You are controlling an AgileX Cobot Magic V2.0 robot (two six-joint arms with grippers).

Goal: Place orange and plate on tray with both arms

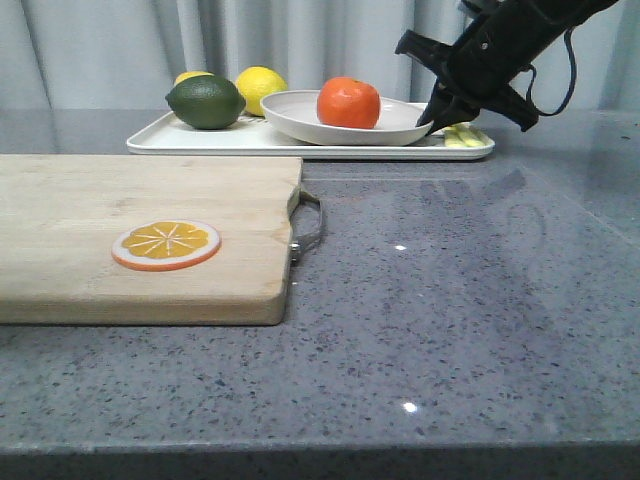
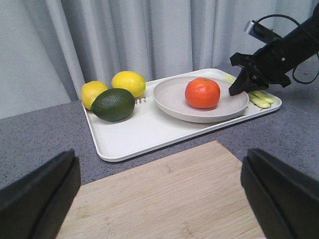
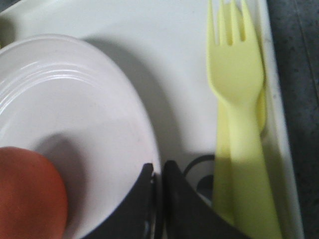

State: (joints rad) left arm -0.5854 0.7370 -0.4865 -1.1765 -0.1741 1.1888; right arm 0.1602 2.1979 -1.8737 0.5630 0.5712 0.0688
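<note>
With the orange (image 1: 348,102) sitting in the plate (image 1: 300,108) on the tray (image 1: 180,142), the right gripper (image 1: 438,117) pinches the plate's near-right rim, while the left gripper (image 2: 159,196) hangs wide open, well back.

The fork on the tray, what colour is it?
Pale yellow fork, clearest in the right wrist view.

desk: speckled grey stone-look desk (image 1: 470,300) | near left: pale wooden cutting board (image 1: 120,235) with a metal handle on its right end | far centre: flat rectangular white tray (image 1: 200,140) with rounded corners, just beyond the board
</note>
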